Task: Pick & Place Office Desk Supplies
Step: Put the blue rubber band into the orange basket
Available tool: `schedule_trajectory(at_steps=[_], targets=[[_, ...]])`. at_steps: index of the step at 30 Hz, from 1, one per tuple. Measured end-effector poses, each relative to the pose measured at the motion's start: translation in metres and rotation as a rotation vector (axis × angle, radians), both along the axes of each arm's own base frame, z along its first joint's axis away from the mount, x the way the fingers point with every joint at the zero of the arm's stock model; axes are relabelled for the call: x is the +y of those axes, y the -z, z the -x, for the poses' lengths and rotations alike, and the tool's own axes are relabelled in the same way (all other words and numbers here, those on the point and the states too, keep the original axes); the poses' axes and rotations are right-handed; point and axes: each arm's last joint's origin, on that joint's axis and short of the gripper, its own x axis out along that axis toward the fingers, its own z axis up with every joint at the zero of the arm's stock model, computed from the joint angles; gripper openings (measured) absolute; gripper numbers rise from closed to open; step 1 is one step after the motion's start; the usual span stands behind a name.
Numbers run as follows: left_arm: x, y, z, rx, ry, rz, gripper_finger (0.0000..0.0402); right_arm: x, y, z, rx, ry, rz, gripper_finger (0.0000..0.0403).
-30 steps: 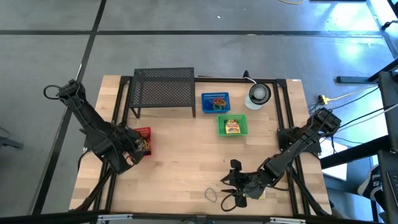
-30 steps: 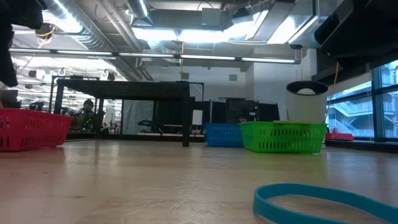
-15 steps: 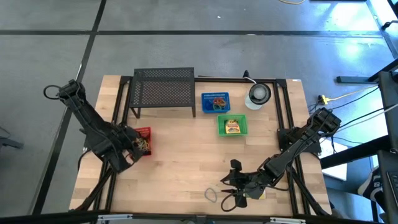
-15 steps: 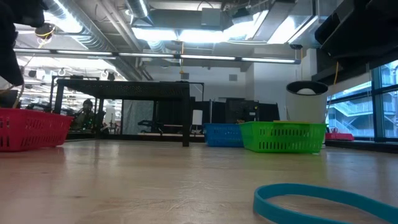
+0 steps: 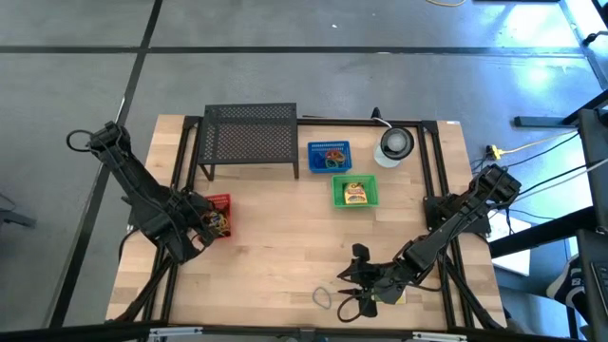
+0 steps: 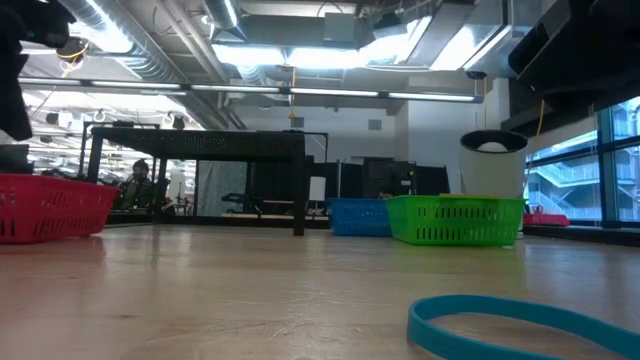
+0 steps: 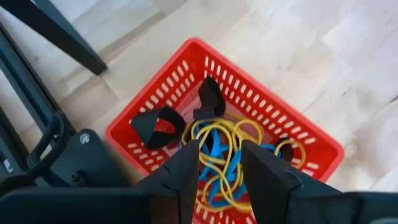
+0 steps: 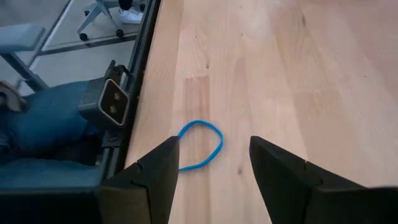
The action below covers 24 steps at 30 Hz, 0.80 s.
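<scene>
A red basket (image 7: 261, 106) on the table's left side holds yellow and blue rubber bands (image 7: 217, 146) and black clips (image 7: 208, 99). My left gripper (image 7: 219, 163) hangs open right above it, fingers pointing down into the basket with nothing between them; in the high view it (image 5: 214, 224) stands over the basket (image 5: 220, 201). A blue loop (image 8: 200, 146) lies flat on the wood near the table's front edge (image 5: 323, 297). My right gripper (image 8: 214, 158) is open just short of it, and in the high view (image 5: 350, 290) it is to the loop's right. The loop (image 6: 500, 320) fills the low view's foreground.
A black mesh rack (image 5: 250, 133) stands at the back. To its right are a blue basket (image 5: 313, 148) and a green basket (image 5: 338, 182), each with items inside. A round grey-white object (image 5: 394, 144) sits at the back right. Bare wood spans the table's middle.
In the low view, a thin band hung below my left gripper over the red basket half a second ago; it no longer hangs there. Both arms have kept their places.
</scene>
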Motion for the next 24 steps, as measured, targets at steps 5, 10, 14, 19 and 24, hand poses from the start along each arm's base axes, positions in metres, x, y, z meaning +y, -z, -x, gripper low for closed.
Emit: schedule_trajectory(at_steps=[5,10,14,19,24], targets=[[-0.002,0.0,-0.002,-0.047,-0.002,0.003,0.0114,0.002,0.006,0.0,0.077,0.001,-0.112,0.0197],[-0.004,-0.001,-0.006,-0.112,0.009,0.001,0.0114,0.004,0.016,-0.002,0.096,-0.03,-0.076,0.0197],[-0.005,-0.001,-0.008,-0.158,0.022,-0.01,0.0114,0.001,0.028,-0.007,0.091,-0.046,0.026,0.0197],[-0.008,-0.002,-0.011,-0.198,0.064,-0.02,0.0114,-0.003,0.043,-0.023,0.102,-0.061,0.008,0.0197],[-0.011,-0.002,-0.015,-0.219,0.103,-0.01,0.0114,0.008,0.048,-0.044,0.072,-0.133,0.126,0.0197]])
